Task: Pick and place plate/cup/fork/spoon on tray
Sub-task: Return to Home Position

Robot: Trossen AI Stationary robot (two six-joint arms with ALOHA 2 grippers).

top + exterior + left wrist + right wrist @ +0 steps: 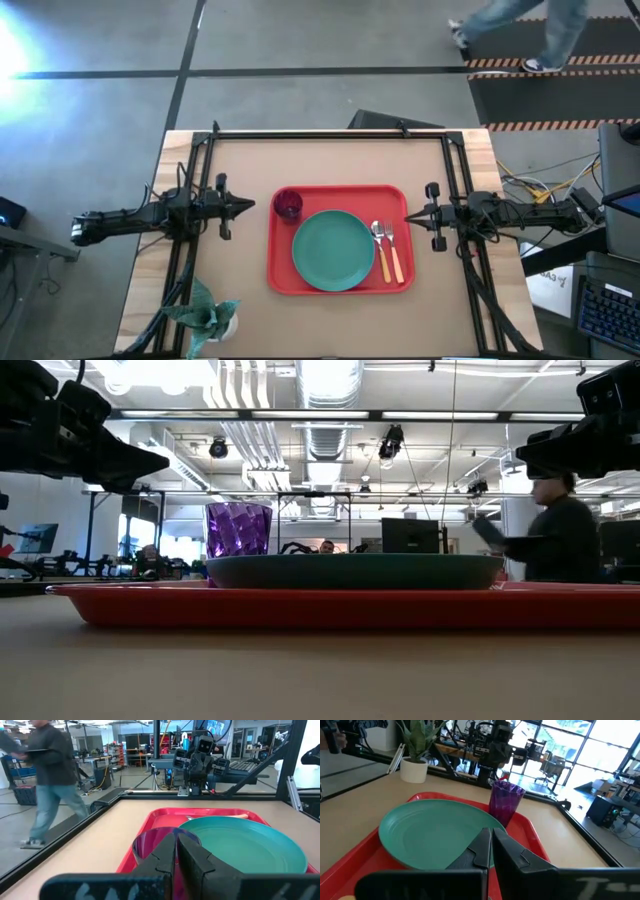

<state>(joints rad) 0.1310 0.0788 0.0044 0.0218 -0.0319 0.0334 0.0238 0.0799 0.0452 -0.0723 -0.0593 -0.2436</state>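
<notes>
The red tray (340, 196) lies in the middle of the table (330, 160). The teal-green plate (333, 250) sits flat on the tray, a little left of its middle. The purple cup (288, 205) stands up straight in the tray's upper left corner, just beside the plate. The spoon (381, 252) and the fork (395, 258) lie side by side on the right part of the tray. Their orange handles point to the bottom of the picture.

The left gripper (251, 207) is at the left of the tray, near the cup but not touching it. Its two fingers (162, 857) are pressed close together and hold nothing. The right gripper (407, 216) is at the right of the tray, near its upper right corner. Its fingers (481, 845) are close together too, with nothing in them. In the low view both grippers hang up high, above the tray.

A plant in a white pot (210, 315) stands at the lower left of the table. A person (520, 30) walks on the floor at the upper right.
</notes>
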